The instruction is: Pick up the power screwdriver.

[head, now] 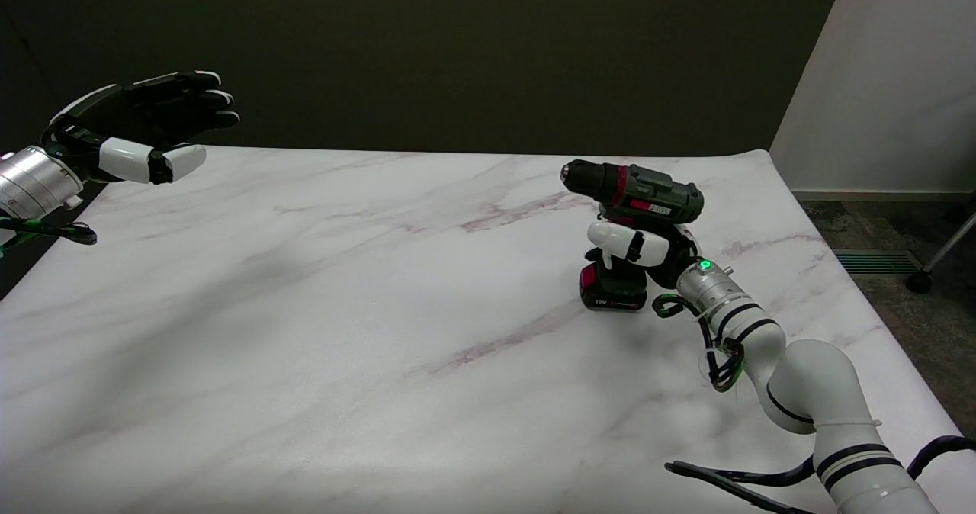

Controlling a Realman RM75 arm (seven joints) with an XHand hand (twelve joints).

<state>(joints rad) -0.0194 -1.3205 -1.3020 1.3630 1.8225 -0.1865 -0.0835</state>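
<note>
One tool is in play: a dark grey pistol-shaped power screwdriver (pixel 637 194) with a red collar and a black-and-red battery pack at its foot. It is found on the right part of the white marble-patterned table (pixel 343 308), upright, with the battery base apparently resting on or just at the surface; whether it has been lifted clear cannot be told. The handle is enclosed by the right hand (pixel 644 251), whose white thumb is laid across the front of the grip while the remaining fingers are hidden behind it, so a closed grasp on the handle is judged to be in place.

Trouble could be caused by the heavy battery: if the wrap is loose, the tool may be swung about the handle or slipped downward once raised. The trigger might also be pressed by a finger, though the trigger itself is hidden.

The barrel's long axis is set roughly level, running across the picture, with the black chuck pointed toward the picture's left and slightly away from the camera. The handle axis is held near vertical.
</note>
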